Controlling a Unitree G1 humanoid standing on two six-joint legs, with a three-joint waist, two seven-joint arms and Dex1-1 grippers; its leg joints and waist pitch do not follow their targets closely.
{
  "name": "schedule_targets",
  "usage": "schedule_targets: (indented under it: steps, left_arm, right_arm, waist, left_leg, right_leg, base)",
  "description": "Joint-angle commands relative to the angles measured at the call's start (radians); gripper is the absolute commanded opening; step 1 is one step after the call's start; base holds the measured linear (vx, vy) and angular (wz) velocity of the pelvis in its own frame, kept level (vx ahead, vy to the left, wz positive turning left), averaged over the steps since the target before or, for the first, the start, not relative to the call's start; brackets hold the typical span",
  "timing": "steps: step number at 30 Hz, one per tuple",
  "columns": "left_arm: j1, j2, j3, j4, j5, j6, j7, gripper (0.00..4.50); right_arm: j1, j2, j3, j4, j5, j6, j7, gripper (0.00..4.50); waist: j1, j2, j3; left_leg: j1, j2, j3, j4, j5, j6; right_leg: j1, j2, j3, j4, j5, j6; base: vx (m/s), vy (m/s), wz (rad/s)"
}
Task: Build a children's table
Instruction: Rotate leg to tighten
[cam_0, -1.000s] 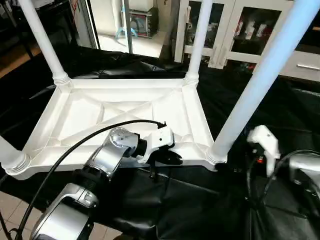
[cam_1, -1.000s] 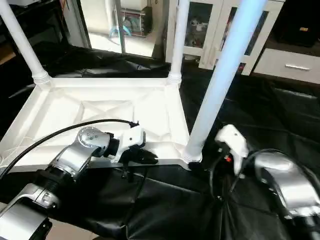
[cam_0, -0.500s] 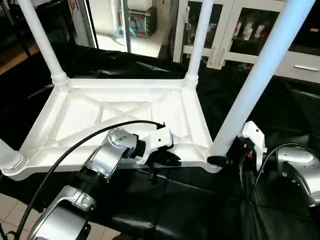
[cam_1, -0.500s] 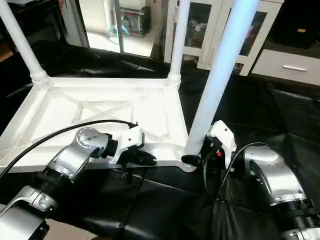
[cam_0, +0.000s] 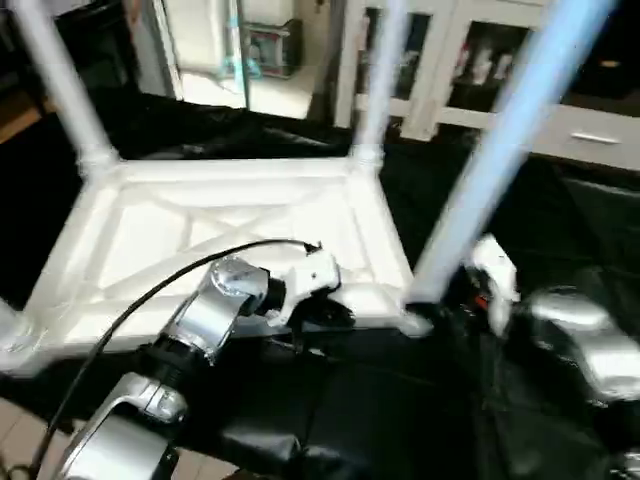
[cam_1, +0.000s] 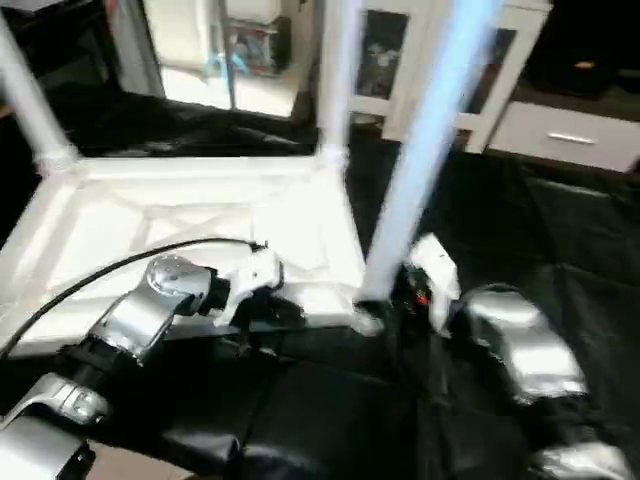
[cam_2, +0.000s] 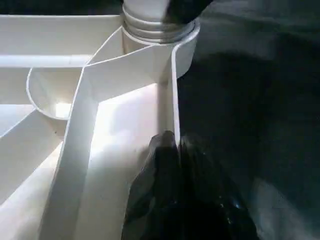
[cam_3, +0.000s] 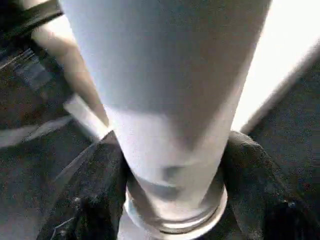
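1. The left gripper has its matte black fingers pinched together on the thin upright rim of the table top, one finger on each side of the wall.
2. The right gripper wraps its black fingers around the base of the near-right leg — a smooth, tapered white tube seated in a ringed round socket.
3. The top lies underside up on black sheeting, its ribbed X-bracing showing, with the far legs standing upright.
4. Behind it stands a white glass-door cabinet.
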Motion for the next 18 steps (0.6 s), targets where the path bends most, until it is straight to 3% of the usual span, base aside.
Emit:
schedule_targets:
  steps: [1, 2, 3, 4, 5, 7, 8, 14, 18]
  left_arm:
    - [-0.015, -0.041, 0.000, 0.025, -0.006, 0.024, 0.059, 0.00]
    - [-0.073, -0.099, 0.056, 0.117, 0.008, 0.089, 0.255, 0.00]
    - [-0.097, -0.125, 0.080, 0.156, 0.005, 0.106, 0.330, 0.00]
    - [-0.120, -0.149, 0.097, 0.189, 0.002, 0.120, 0.385, 0.00]
    - [-0.131, -0.161, 0.102, 0.205, -0.001, 0.124, 0.404, 0.00]
    - [-0.162, -0.194, 0.101, 0.251, 0.012, 0.087, 0.479, 0.00]
    - [-0.179, -0.217, 0.102, 0.274, 0.015, 0.067, 0.515, 0.00]
    - [-0.211, -0.239, 0.102, 0.316, 0.034, 0.039, 0.546, 0.00]
    - [-0.211, -0.222, 0.088, 0.342, 0.036, 0.006, 0.525, 0.00]
  right_arm:
    - [-0.017, 0.011, -0.046, 0.075, -0.055, 0.044, -0.185, 2.36]
    - [-0.046, 0.092, -0.094, 0.114, -0.063, 0.076, -0.376, 2.36]
    - [-0.056, 0.129, -0.114, 0.124, -0.058, 0.089, -0.443, 2.35]
    - [-0.067, 0.168, -0.129, 0.134, -0.061, 0.092, -0.519, 2.35]
    - [-0.073, 0.190, -0.135, 0.138, -0.064, 0.090, -0.558, 2.34]
    - [-0.086, 0.253, -0.131, 0.150, -0.096, 0.055, -0.673, 2.34]
    - [-0.093, 0.289, -0.113, 0.153, -0.124, 0.027, -0.721, 2.29]
    - [-0.120, 0.328, -0.095, 0.158, -0.173, -0.010, -0.798, 2.06]
    - [-0.120, 0.313, -0.124, 0.149, -0.159, -0.028, -0.817, 2.06]
  waist:
    - [0.000, -0.019, -0.060]
    - [-0.005, -0.013, -0.054]
    - [-0.007, -0.014, -0.055]
    - [-0.007, -0.024, -0.059]
    - [0.000, -0.017, -0.059]
    - [-0.001, -0.015, -0.059]
    - [-0.001, -0.013, -0.061]
    - [0.005, -0.012, -0.063]
    - [0.010, -0.012, -0.064]
  left_leg:
    - [0.016, 0.072, -0.047, -0.079, -0.274, 0.003]
    - [0.023, 0.072, -0.042, -0.082, -0.294, -0.013]
    - [0.029, 0.070, -0.045, -0.079, -0.315, -0.027]
    - [0.025, 0.068, -0.048, -0.079, -0.319, -0.031]
    - [0.027, 0.067, -0.045, -0.079, -0.307, -0.021]
    - [0.018, 0.070, -0.048, -0.086, -0.295, -0.015]
    - [0.024, 0.068, -0.046, -0.085, -0.297, -0.022]
    - [0.019, 0.068, -0.043, -0.087, -0.266, 0.001]
    - [0.018, 0.066, -0.039, -0.084, -0.241, 0.022]
  right_leg:
    - [0.038, -0.079, 0.041, -0.088, -0.408, -0.202]
    - [0.022, -0.073, 0.047, -0.092, -0.419, -0.196]
    - [0.019, -0.074, 0.044, -0.092, -0.442, -0.195]
    - [0.029, -0.077, 0.040, -0.097, -0.467, -0.176]
    - [0.022, -0.080, 0.045, -0.105, -0.463, -0.166]
    - [0.029, -0.077, 0.043, -0.101, -0.424, -0.157]
    - [0.023, -0.074, 0.044, -0.100, -0.397, -0.158]
    - [0.031, -0.076, 0.047, -0.091, -0.297, -0.181]
    - [0.035, -0.079, 0.049, -0.091, -0.272, -0.187]
  base:
    - [0.000, 0.000, 0.00]
    - [0.000, 0.000, 0.00]
    - [0.000, 0.000, 0.00]
    - [0.000, 0.000, 0.00]
    - [0.000, 0.000, 0.00]
    - [0.000, 0.000, 0.00]
    - [0.000, 0.000, 0.00]
    - [0.000, 0.000, 0.00]
    - [0.000, 0.000, 0.00]
